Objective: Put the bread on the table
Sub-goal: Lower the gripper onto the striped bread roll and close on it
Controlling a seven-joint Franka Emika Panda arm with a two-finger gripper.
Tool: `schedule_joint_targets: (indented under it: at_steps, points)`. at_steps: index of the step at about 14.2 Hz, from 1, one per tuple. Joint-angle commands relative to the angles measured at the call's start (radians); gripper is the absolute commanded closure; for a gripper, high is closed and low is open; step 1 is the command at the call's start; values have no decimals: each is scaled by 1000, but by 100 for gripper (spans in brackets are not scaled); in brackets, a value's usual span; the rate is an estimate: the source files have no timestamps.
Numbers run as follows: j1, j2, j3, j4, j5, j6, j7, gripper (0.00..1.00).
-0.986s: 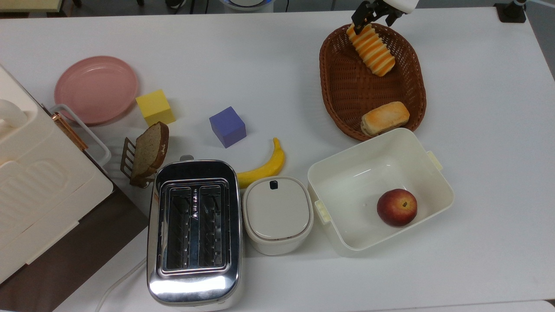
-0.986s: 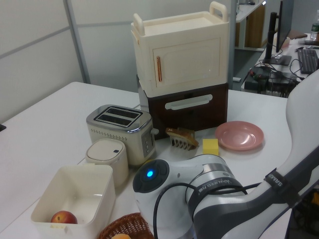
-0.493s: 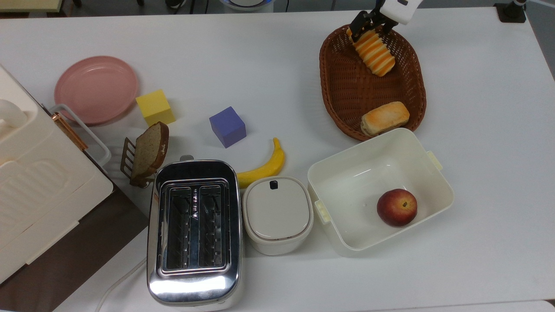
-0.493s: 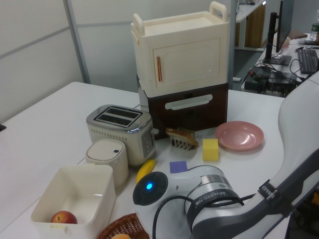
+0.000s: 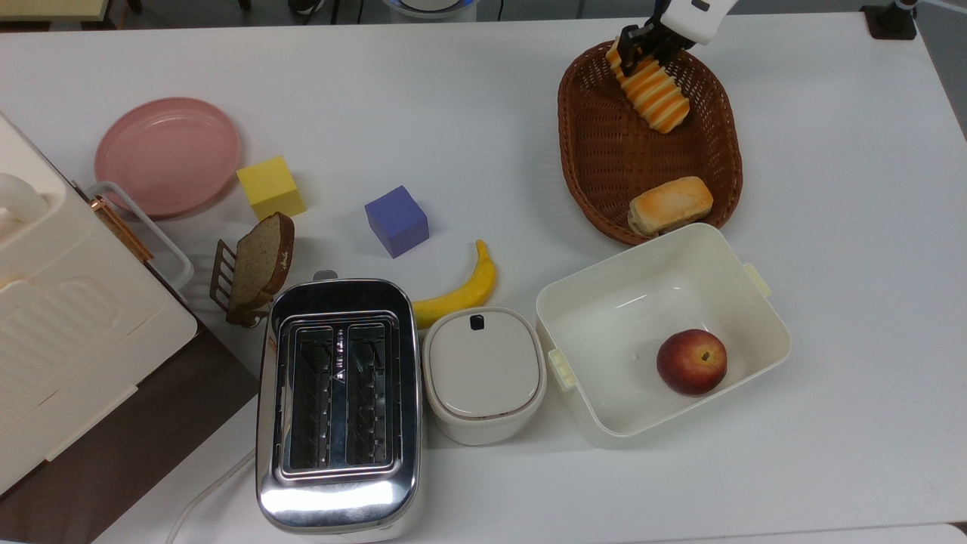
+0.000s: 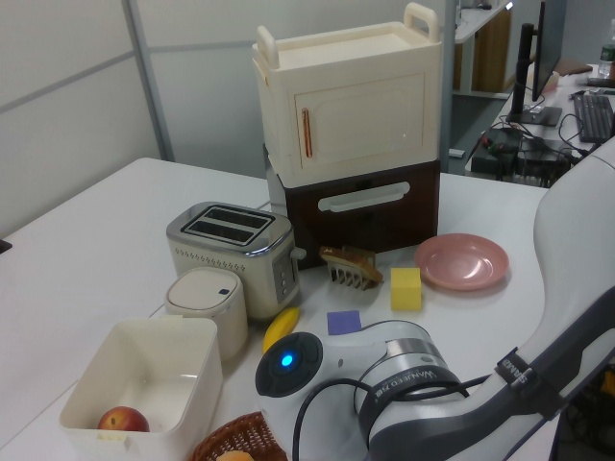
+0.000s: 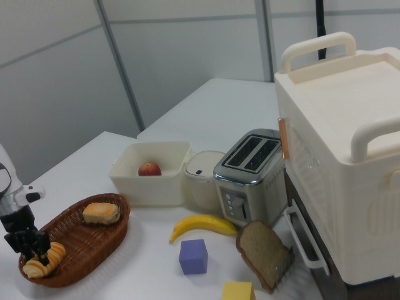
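The bread [image 5: 653, 94], a ridged loaf with orange and cream stripes, lies slanted in the far end of the brown wicker basket [image 5: 574, 151]. My gripper [image 5: 642, 51] is down on the loaf's far end, with a black finger at each side, still closing on it. In the right view the gripper [image 7: 29, 245] sits at the basket's [image 7: 94, 250] left end over the bread [image 7: 49, 258]. The white table [image 5: 468, 98] spreads around the basket.
A short golden bun [image 5: 671, 205] lies at the basket's near end. A cream bin [image 5: 604, 363] holding a peach [image 5: 691, 361] touches the basket's near rim. A banana [image 5: 461, 291], purple cube [image 5: 396, 221], toaster [image 5: 338, 408] and pink plate [image 5: 166, 155] lie toward the top view's left.
The gripper came down from above the basket's far rim onto the loaf's end, and its fingers narrowed around it. The loaf shifted slightly.
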Motion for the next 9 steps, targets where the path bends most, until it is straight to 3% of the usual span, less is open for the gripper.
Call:
schedule_joint_targets:
  at_steps: [1,5,9]
  points:
    - [-1,-16,-1,-20,-16,27,27,100]
    - [-7,-19,-3,-3,-42,26,64,100]
    - [-69,-61,-8,38,-79,13,116,100]
